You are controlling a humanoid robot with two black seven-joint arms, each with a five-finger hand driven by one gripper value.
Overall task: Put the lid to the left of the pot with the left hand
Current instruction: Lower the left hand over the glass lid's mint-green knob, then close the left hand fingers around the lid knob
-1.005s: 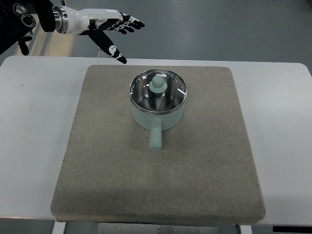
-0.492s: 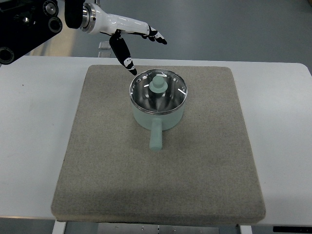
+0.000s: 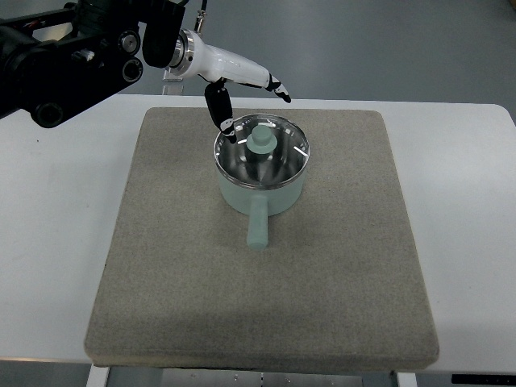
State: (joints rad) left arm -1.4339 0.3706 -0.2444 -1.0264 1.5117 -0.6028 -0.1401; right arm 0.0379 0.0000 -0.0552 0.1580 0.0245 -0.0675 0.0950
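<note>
Hovering spread and empty beside the pale green pot (image 3: pixel 262 187), the white left hand (image 3: pixel 242 89) should pinch the slippery, breakable-looking glass lid (image 3: pixel 260 150) by its knob (image 3: pixel 260 139).

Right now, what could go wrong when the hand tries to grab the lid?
The left hand is open by the lid's far edge, with its thumb over the rim, not the knob. A grab from here might miss the knob. The lid looks shiny, so it might slip. A bump might slide the pot on the mat.

Left hand (image 3: pixel 238 81), fingers spread, empty
</note>
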